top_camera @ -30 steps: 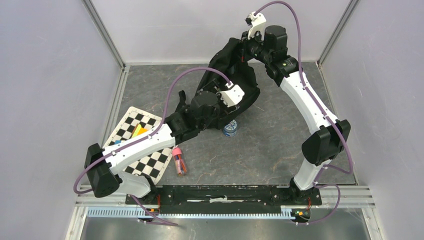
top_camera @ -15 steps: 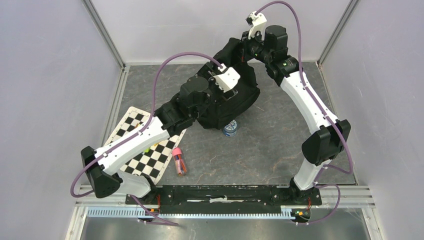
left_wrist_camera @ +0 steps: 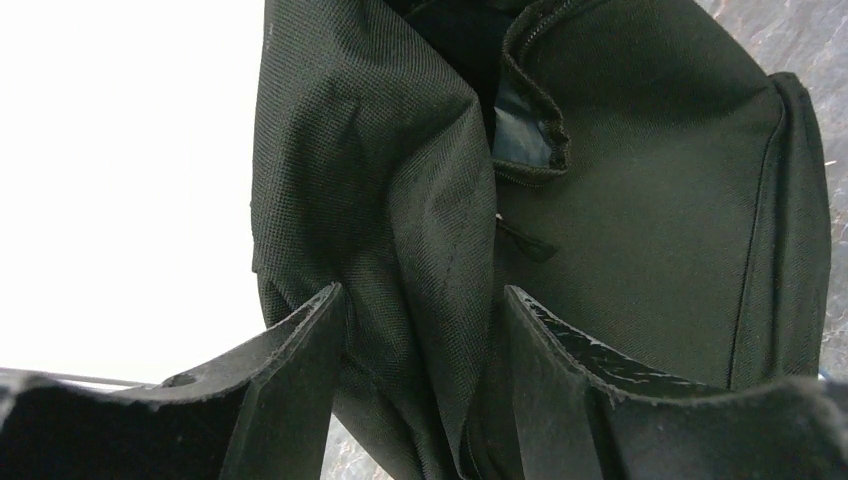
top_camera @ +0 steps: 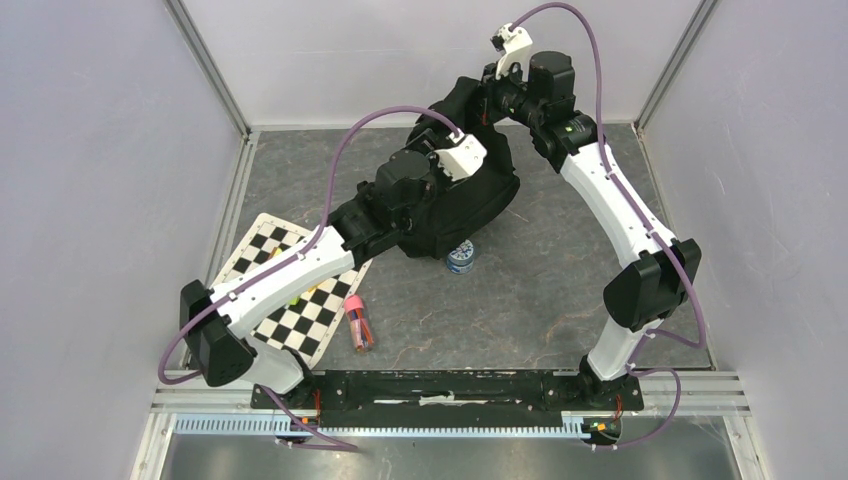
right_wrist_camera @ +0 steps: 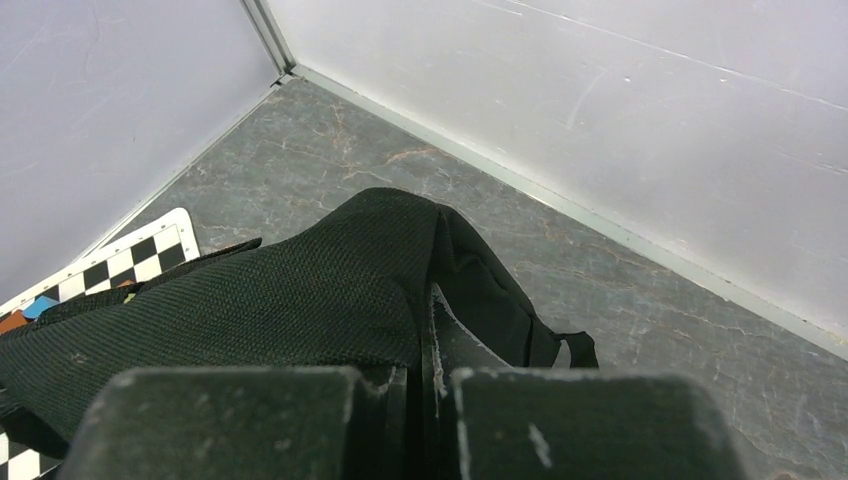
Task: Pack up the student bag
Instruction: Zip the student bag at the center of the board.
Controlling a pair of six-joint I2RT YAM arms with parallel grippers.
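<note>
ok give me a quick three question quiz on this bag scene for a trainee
1. True or false: the right claw is shut on the student bag.
2. What sits between the left claw and its two fingers? a) bag fabric b) a pink tube c) nothing
3. Which patterned thing lies under the left arm?
Key: 1 true; 2 a; 3 the checkered board.

student bag [left_wrist_camera: 640, 200]: black woven cloth, matt, coarse weave
left gripper fingers [left_wrist_camera: 580, 390]: black plastic, matt, edges scuffed pale
table [top_camera: 560, 290]: grey, stone-patterned, smooth, matt
</note>
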